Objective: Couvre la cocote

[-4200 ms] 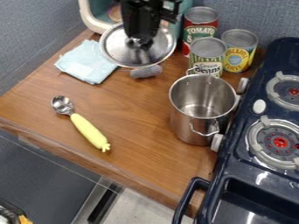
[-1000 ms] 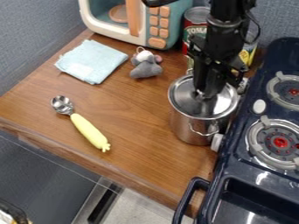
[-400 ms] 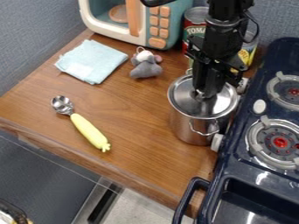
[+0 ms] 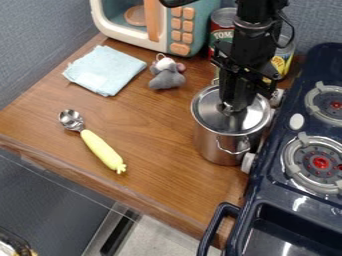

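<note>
Camera view, looking down at a slant: a steel pot point(image 4: 215, 145) stands upright on a wooden counter point(image 4: 150, 165), with its round metal lid point(image 4: 210, 113) lying over the mouth, nearly level. Whether the lid's edge is seated all the way round cannot be told. Above the pot, a black gripper point(image 4: 234, 102) hangs straight down to the small knob point(image 4: 227, 107) at the lid's centre; whether it grips the knob or is loose around it, I cannot tell.

The lid looks stiff, smooth and fairly light, likely slippery along its polished surface. The knob is the place to take hold, gripped squarely from above; a sideways pull there could tip or slide the lid. The covering seems all but done, with letting go and rising straight up probably what remains.

Just right of the pot is a dark blue stove point(image 4: 272, 185). To the pot's left lie a yellow-handled scoop point(image 4: 100, 149), a grey toy mouse point(image 4: 167, 79) and, farther off, a pale blue cloth point(image 4: 103, 70).
</note>
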Motion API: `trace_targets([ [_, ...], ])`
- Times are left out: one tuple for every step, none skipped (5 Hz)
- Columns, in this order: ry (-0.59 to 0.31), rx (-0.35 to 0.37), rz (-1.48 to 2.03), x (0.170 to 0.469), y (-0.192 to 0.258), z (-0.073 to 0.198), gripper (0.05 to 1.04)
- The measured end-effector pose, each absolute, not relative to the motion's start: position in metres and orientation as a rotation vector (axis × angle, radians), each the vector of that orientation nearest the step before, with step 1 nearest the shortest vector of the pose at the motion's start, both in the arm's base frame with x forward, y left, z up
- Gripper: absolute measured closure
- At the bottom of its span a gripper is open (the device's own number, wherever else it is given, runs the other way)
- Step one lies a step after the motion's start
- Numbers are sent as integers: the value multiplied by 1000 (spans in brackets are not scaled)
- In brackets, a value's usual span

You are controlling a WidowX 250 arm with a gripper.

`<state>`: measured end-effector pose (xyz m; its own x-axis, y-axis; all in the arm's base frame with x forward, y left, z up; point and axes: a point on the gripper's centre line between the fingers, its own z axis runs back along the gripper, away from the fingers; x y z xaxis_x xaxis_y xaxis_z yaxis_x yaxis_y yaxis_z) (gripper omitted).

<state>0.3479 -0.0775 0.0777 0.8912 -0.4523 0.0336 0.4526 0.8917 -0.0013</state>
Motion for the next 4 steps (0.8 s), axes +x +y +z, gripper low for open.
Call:
trace_targets([
  [-32,1,-459,349,-74,78,404],
  [-25,-3,-463,347,-71,75,127],
  [-31,-6,-463,346,-71,76,75],
  [-61,-24,-433,338,-64,89,80],
])
